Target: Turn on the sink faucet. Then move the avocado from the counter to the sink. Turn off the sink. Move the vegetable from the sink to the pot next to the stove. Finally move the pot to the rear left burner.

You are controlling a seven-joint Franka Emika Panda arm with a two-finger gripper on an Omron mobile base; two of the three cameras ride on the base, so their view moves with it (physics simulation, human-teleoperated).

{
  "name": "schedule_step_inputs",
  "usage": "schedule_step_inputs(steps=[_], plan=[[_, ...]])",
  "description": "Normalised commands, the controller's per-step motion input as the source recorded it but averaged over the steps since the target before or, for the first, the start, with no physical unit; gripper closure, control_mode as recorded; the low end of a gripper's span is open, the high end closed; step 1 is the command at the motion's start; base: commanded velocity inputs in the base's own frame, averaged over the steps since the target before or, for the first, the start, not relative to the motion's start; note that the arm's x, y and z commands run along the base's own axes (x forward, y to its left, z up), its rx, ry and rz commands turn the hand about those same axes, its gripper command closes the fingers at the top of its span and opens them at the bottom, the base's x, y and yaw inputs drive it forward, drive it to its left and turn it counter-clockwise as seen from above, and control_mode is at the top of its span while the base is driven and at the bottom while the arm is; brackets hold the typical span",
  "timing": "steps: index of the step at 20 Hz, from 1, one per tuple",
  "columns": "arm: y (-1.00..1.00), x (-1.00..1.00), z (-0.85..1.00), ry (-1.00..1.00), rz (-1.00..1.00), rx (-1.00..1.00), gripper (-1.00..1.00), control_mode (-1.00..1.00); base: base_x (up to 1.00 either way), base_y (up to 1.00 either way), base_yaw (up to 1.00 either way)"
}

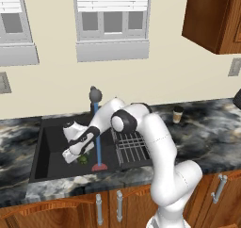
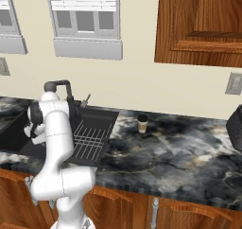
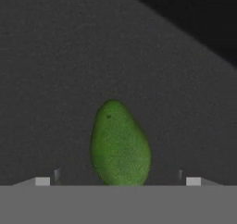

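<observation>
- The gripper [image 1: 77, 155] is down inside the sink [image 1: 47, 147], its jaws spread wide with nothing between them.
- In the hand view the avocado [image 3: 120, 144] lies on the dark sink floor, centred between the two finger tips [image 3: 42, 181], which stand well apart at about 8 and 4 o'clock of the fruit and do not touch it.
- In the left base view the avocado [image 1: 83, 159] shows as a small green lump just under the hand, at about 5 o'clock of it, on the basin floor.
- The faucet [image 1: 95, 96] rises behind the basin; a blue stream of water [image 1: 97, 137] drops from its head and ends in a reddish ring on the sink floor, at about 3 o'clock of the avocado and close beside it.
- A wire dish rack [image 1: 131, 144] sits in the right part of the sink, at about 3 o'clock of the stream.
- In the right base view the faucet [image 2: 56, 86] stands at 12 o'clock of the arm's upper joints, with the rack [image 2: 90, 138] at about 3 o'clock of them.
- A paper coffee cup [image 1: 178, 114] with a dark lid stands upright on the marble counter [image 1: 207, 133], well apart from the sink at its 3 o'clock; the same cup [image 2: 142, 123] shows in the right base view.
- No lettering or brand mark can be read on the cup or anywhere else.
</observation>
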Motion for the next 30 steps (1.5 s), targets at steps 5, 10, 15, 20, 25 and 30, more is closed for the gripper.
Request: schedule_step_inputs(steps=[5,10,15,20,25,30], plan=[[0.15,-0.2,0.47,0.0,-0.09,0.0,-1.0,-1.0,0.0,0.0,0.0],[0.16,-0.23,0.59,-0.03,-0.08,0.0,-1.0,-1.0,0.0,0.0,0.0],[0.15,-0.27,0.71,-0.06,-0.07,0.0,-1.0,-1.0,0.0,0.0,0.0],[0.03,-0.37,0.54,-0.03,-0.07,0.0,-1.0,-1.0,0.0,0.0,0.0],[-0.03,-0.51,0.29,-0.04,-0.08,0.01,-1.0,-1.0,0.0,0.0,0.0],[-0.26,-0.47,0.23,-0.05,-0.06,0.03,-1.0,-1.0,0.0,0.0,0.0]])
